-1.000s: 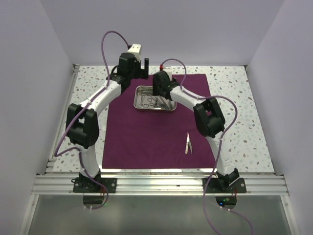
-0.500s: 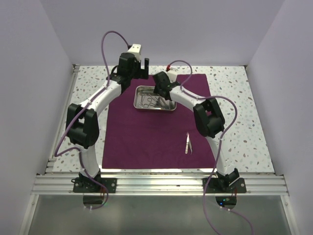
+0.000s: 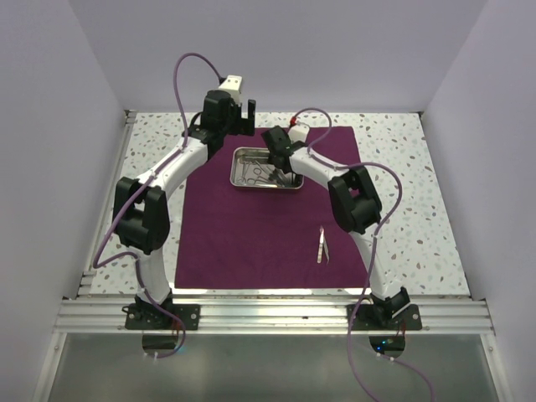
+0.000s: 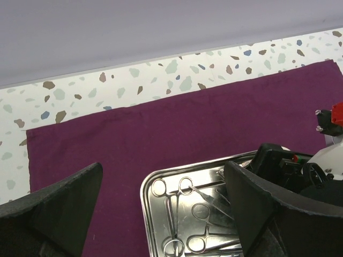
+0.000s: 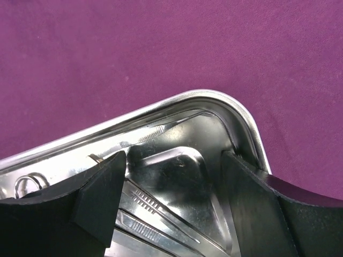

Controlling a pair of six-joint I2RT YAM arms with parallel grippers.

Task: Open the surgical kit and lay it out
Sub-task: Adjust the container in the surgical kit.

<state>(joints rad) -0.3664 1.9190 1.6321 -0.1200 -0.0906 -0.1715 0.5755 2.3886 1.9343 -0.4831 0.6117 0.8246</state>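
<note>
Purple, dark cloth wrap lay spread flat over the speckled white table, covering its middle. At the far centre of that cloth sat the shallow rectangular shiny steel tray, holding several small silver ring-handled scissors and forceps laid side by side. One pair of slim silver tweezers lay apart from the tray, on the near right part of the cloth, close to the right arm.

The left gripper hung above the far left corner of the tray, its black fingers spread wide with nothing between them. The right gripper was down at the tray's right end, its fingers parted, framing a rounded corner of the tray and clasping nothing. Thin instruments lay on the tray floor just beside one finger; whether they touched it I could not tell.
</note>
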